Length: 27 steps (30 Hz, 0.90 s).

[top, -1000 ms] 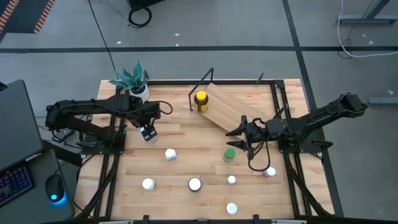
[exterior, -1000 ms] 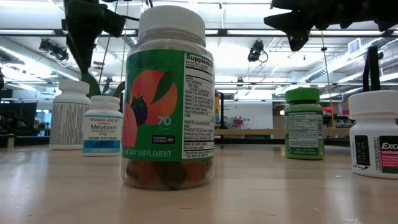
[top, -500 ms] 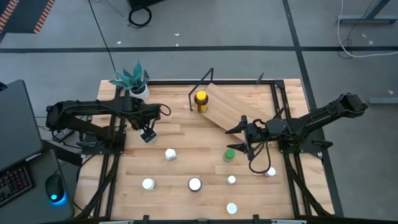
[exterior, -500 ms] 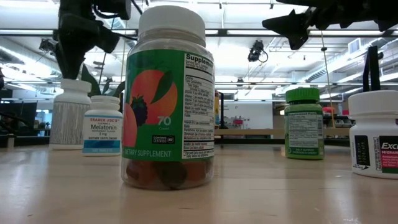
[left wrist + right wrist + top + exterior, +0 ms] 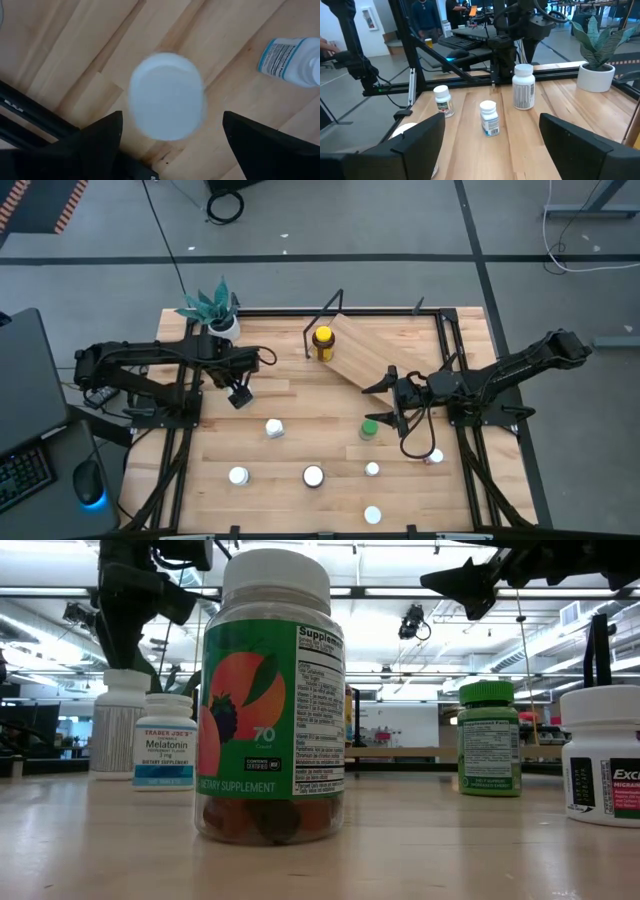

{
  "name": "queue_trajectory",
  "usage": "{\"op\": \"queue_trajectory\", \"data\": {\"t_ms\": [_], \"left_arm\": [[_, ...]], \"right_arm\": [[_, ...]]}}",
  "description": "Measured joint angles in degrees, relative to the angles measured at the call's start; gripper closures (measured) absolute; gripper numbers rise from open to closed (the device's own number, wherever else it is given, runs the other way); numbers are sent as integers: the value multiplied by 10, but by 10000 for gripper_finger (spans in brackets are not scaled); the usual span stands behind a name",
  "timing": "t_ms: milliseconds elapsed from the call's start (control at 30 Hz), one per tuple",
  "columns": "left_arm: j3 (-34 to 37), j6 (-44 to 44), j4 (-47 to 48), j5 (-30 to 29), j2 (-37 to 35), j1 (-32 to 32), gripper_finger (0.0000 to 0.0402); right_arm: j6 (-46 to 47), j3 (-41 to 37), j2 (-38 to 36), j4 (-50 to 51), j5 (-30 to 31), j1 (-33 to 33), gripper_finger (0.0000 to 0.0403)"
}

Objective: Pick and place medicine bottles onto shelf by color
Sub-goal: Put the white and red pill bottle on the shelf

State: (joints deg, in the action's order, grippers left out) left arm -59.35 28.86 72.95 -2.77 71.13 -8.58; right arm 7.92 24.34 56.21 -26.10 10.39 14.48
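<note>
My left gripper [image 5: 238, 395] hangs open, pointing down over a white-capped medicine bottle [image 5: 167, 97] that stands on the table's left part. Its fingers are still above the cap without touching it. The same bottle [image 5: 120, 725] shows in the low view under the gripper [image 5: 128, 625]. My right gripper [image 5: 375, 404] is open and holds nothing. It points level toward the table's left, above the table, just beyond a green-capped bottle [image 5: 369, 429]. An amber bottle with a yellow cap [image 5: 322, 342] stands on the tilted wooden shelf [image 5: 390, 350].
More bottles stand on the near half of the table: white-capped ones [image 5: 274, 428], [image 5: 238, 475], [image 5: 313, 476], [image 5: 372, 515] and a pinkish one [image 5: 433, 456]. A potted plant [image 5: 214, 310] stands at the far left corner. Black frame rails [image 5: 180, 460] run along both sides.
My left gripper has come down toward the white-capped bottle and now hides it in the high view. My right gripper has spread its fingers wider and has stayed in place. The bottle under my left gripper has shifted a little; no other bottle has moved.
</note>
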Motion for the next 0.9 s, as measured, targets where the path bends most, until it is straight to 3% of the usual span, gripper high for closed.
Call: {"op": "queue_trajectory", "data": {"t_ms": [433, 900], "left_arm": [[0, -10, -4, -36, 1, 0, 51], [0, 9, -17, -36, 1, 1, 51]], "right_arm": [[0, 0, 0, 0, 3, -5, 70], [0, 0, 0, 0, 5, -5, 70]]}}
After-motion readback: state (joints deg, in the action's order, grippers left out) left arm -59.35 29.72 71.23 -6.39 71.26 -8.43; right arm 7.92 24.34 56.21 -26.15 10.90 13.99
